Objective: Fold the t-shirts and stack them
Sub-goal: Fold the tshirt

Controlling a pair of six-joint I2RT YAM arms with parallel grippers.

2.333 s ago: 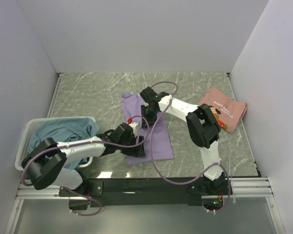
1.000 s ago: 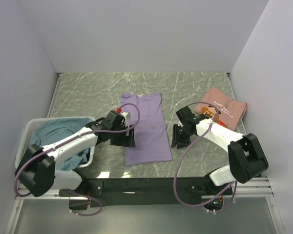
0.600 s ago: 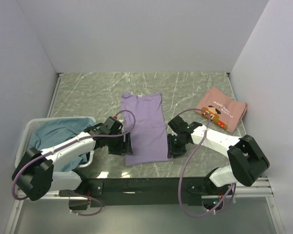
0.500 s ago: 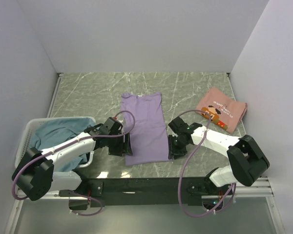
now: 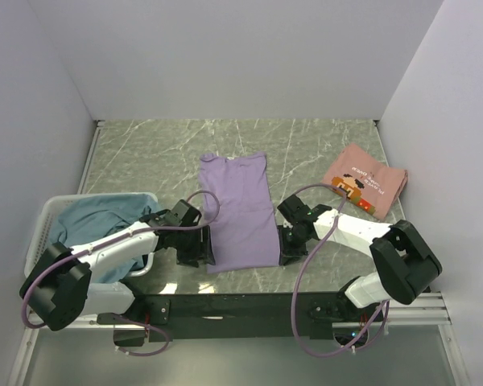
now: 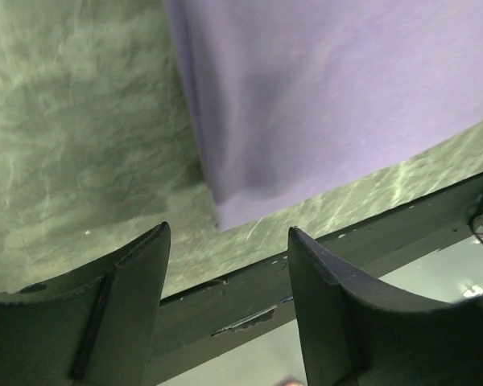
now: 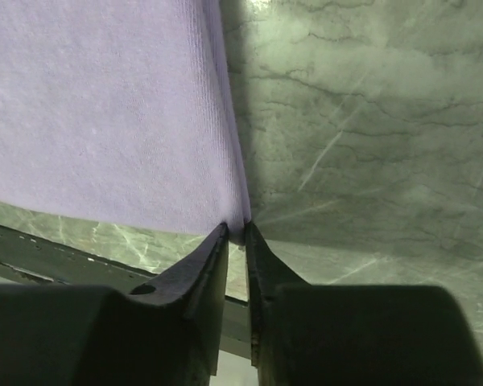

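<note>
Now, right jaws pinching lavender t-shirt (image 7: 105, 104) corner

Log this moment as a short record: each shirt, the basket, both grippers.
lavender shirt: flat on the table, a long narrow strip, mid-table
pink shirt: folded, far right
teal shirt: bunched in the basket
basket: white, slatted, near left
left gripper: open, straddling the lavender shirt's near left corner
right gripper: pinched shut on its near right corner
</note>
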